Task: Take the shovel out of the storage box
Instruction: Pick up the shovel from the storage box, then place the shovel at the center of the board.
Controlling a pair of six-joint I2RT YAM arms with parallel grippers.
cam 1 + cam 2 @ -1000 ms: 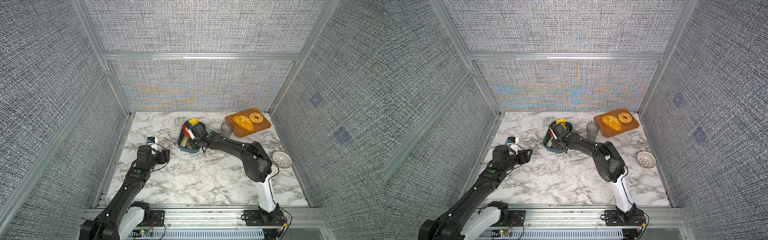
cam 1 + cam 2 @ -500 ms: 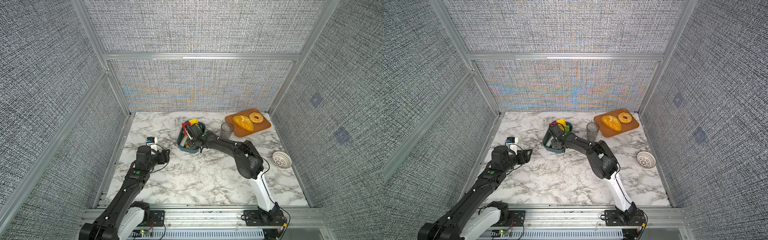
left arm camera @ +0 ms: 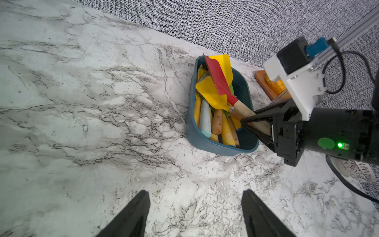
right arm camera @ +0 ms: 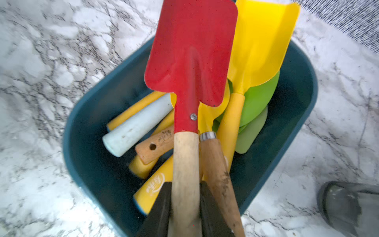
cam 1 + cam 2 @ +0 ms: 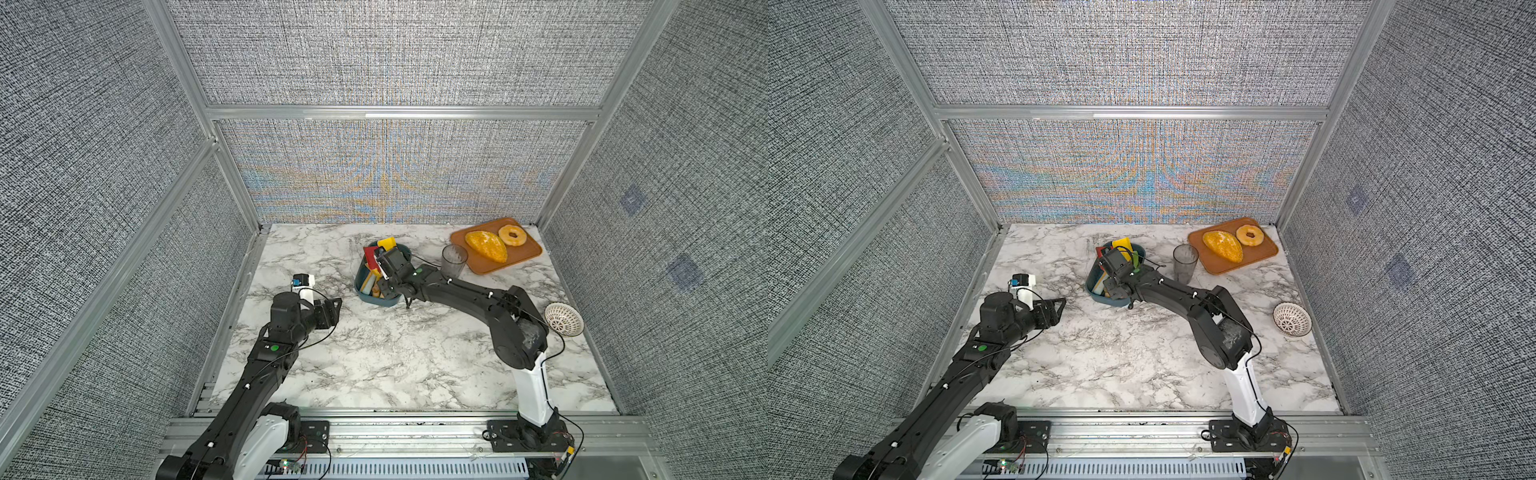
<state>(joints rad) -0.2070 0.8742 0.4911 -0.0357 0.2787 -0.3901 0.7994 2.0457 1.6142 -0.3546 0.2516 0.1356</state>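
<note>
Right gripper [image 4: 184,184]: both black fingers [image 4: 162,207] press on the pale wooden handle of the red shovel [image 4: 187,115], one on each side, with no gap showing. A firm clamp, low on the handle.

Shovel: its long axis runs roughly along the long axis of the box [image 4: 301,98]. The handle end is in the gripper at the box's near end. The flat red blade points away from the gripper toward the box's far end, and its tip reaches the far rim in the left wrist view. The blade face is turned up toward the wrist camera. The shovel lies over the heap, its blade reaching out over the box's rim. Cannot tell whether it rests on the heap or is clear of it.

In the box, under and beside it: a yellow scoop [image 4: 264,41], green blades [image 4: 260,92], a pale blue handle [image 4: 139,125] and more wooden and yellow handles, all lying roughly lengthwise.

Left gripper [image 3: 195,191]: fingers wide apart, nothing between them, over bare marble, well apart from the box and facing it.

Around the box in a top view: a glass [image 5: 454,259] near its right-arm side, an orange tray [image 5: 519,259] just beyond the glass, and a white bowl [image 5: 564,319] well apart.
</note>
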